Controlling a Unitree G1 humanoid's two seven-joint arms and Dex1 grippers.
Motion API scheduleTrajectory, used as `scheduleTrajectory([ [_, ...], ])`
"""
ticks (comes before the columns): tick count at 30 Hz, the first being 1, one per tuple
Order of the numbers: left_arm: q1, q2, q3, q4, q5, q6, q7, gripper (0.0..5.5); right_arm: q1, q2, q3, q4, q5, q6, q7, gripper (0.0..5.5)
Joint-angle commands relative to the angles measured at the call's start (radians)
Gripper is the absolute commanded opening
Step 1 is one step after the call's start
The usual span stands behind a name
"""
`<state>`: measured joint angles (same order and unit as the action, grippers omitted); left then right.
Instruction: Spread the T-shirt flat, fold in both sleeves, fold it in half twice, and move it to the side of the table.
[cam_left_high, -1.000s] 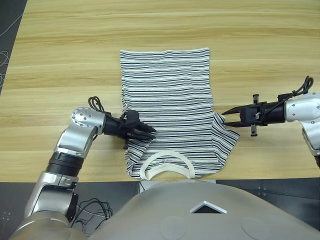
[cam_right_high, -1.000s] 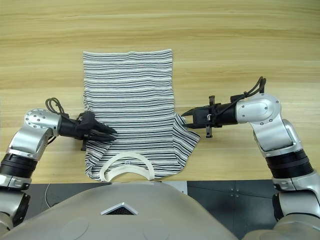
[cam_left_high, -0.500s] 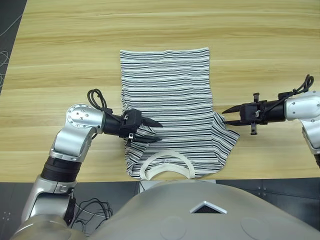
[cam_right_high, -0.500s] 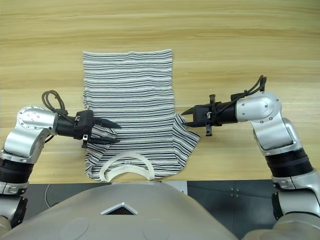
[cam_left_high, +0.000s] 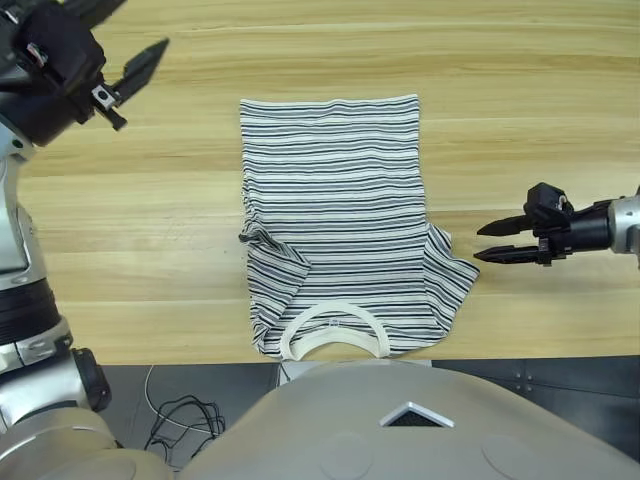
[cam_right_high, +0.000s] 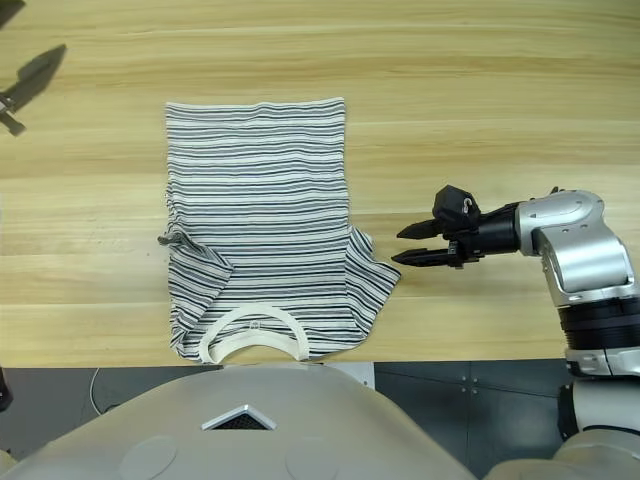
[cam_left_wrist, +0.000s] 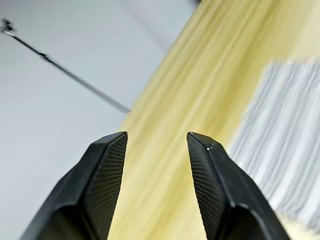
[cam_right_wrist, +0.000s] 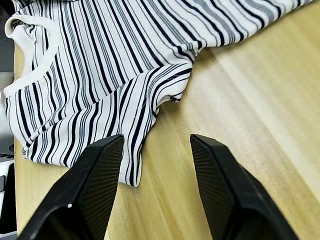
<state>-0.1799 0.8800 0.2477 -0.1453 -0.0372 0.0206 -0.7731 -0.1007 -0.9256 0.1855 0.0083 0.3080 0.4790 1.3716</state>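
- Light wooden tabletop (cam_left_high: 520, 100): wide bare wood beyond the right end effector (cam_left_high: 478, 243), both farther out to the right and toward the far side.
- The tabletop's near edge (cam_left_high: 560, 355) runs close behind that end effector, so there is little room on that side.
- Black-and-white striped T-shirt (cam_left_high: 335, 215) lies to the left of the right end effector. Its hem (cam_left_high: 330, 103) is on the far side and its white ribbed collar (cam_left_high: 335, 325) sits just at the near edge.
- Right sleeve (cam_left_high: 450, 270) is fanned out flat and points at the right end effector. Its outer corner is just beside the fingertips, and I can't tell whether they touch.
- Left sleeve (cam_left_high: 275, 262) is folded in over the body, with a small bunch at the shirt's left edge, well apart from both end effectors.
- Right end effector: fingers (cam_right_wrist: 100, 185) moderately apart with nothing between them, held low and slanting down, aimed at the sleeve corner.
- Left end effector (cam_left_wrist: 156, 134): up high, far left of the hem corner and well apart from the cloth. Fingers (cam_left_wrist: 107, 175) moderately apart and empty.
- Bare wood lies ahead of the left end effector, with the shirt off to one side of it. The tabletop's left edge and the dark floor (cam_left_high: 20, 60) are close by.
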Motion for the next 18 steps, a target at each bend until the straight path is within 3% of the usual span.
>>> scheduleTrajectory([
  [1, -0.042, 0.021, -0.022, 0.045, 0.143, -0.092, 0.12, 2.23, 0.011, -0.016, 0.029, 0.008, -0.027, -0.002, 0.011, 2.45],
  [18, -0.033, 0.001, -0.039, 0.084, 0.137, -0.123, 0.152, 2.23, 0.067, 0.012, 0.108, 0.011, -0.083, -0.055, -0.015, 2.45],
])
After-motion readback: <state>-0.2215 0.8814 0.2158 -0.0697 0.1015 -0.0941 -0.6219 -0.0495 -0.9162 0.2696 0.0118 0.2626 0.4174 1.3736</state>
